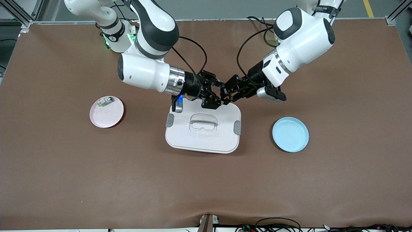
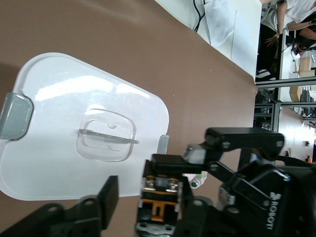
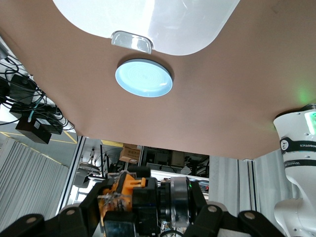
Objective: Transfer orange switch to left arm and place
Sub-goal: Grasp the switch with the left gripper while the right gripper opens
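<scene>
The orange switch (image 1: 225, 96), a tiny black part with an orange piece, hangs in the air over the edge of the white box (image 1: 202, 141) that lies farthest from the front camera. My right gripper (image 1: 219, 97) is shut on it; the right wrist view shows the switch (image 3: 121, 192) between its jaws. My left gripper (image 1: 229, 92) meets it tip to tip. In the left wrist view the switch (image 2: 159, 200) sits between the left gripper's spread fingers (image 2: 106, 196), with a gap on one side. The box (image 2: 59, 108) lies below both hands.
A pink plate (image 1: 106, 116) toward the right arm's end holds a small clear-and-green component (image 1: 103, 102). A blue plate (image 1: 290, 134) lies toward the left arm's end and also shows in the right wrist view (image 3: 144, 78). Brown table surface surrounds the box.
</scene>
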`<move>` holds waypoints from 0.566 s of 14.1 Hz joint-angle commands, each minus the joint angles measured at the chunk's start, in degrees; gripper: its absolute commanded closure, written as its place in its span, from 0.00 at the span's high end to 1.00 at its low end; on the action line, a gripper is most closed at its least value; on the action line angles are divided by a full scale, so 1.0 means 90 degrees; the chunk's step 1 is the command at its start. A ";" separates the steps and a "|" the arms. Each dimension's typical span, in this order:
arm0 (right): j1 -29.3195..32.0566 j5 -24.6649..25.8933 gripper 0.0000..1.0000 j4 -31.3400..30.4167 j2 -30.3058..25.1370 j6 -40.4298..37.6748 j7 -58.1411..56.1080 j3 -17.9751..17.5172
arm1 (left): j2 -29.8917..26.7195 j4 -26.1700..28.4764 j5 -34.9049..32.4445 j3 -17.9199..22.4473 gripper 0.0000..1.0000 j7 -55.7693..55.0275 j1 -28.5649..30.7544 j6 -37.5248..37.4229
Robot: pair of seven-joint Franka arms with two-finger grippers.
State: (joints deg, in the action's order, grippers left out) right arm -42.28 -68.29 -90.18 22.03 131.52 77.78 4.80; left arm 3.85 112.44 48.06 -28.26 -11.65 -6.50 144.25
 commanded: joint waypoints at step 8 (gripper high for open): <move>0.0000 0.0049 0.43 0.0206 0.0062 -0.0062 0.0058 0.0062 | -0.0008 0.0075 0.0051 -0.0014 0.00 -0.0054 -0.0010 0.0086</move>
State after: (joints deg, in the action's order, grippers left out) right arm -42.27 -68.28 -90.16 22.20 130.86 77.80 4.95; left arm 3.88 112.37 48.17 -28.29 -10.92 -6.72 144.39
